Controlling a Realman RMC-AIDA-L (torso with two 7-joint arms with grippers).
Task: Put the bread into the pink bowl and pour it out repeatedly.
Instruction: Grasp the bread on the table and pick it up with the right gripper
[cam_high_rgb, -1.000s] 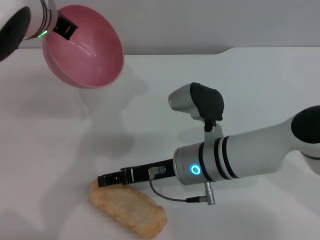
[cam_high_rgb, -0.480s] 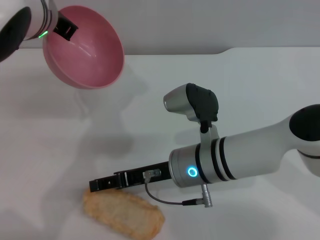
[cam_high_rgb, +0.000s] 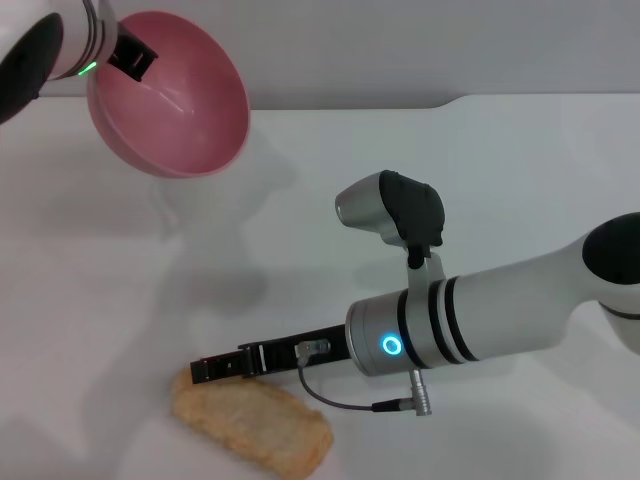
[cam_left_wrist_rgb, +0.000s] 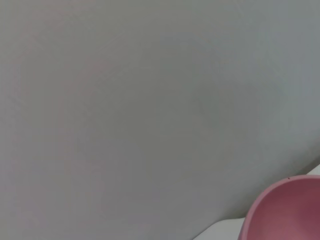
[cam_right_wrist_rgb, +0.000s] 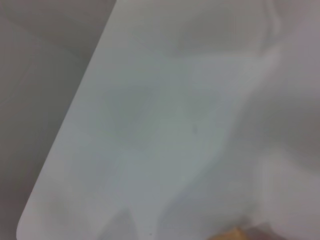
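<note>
2 arms are in view: the left hand (cam_high_rgb: 128, 55) is clamped on the rim of the pink bowl (cam_high_rgb: 170, 95), held tilted in the air at the far left, and it is empty. The bread (cam_high_rgb: 252, 424) lies on the white tabletop (cam_high_rgb: 520, 170) at the near edge, pale side up, its long axis slanting from left toward near right. The right hand (cam_high_rgb: 205, 370) is just above its left end, much nearer than the left one; I cannot tell if its fingers are apart. Free tabletop surrounds the bread.
</note>
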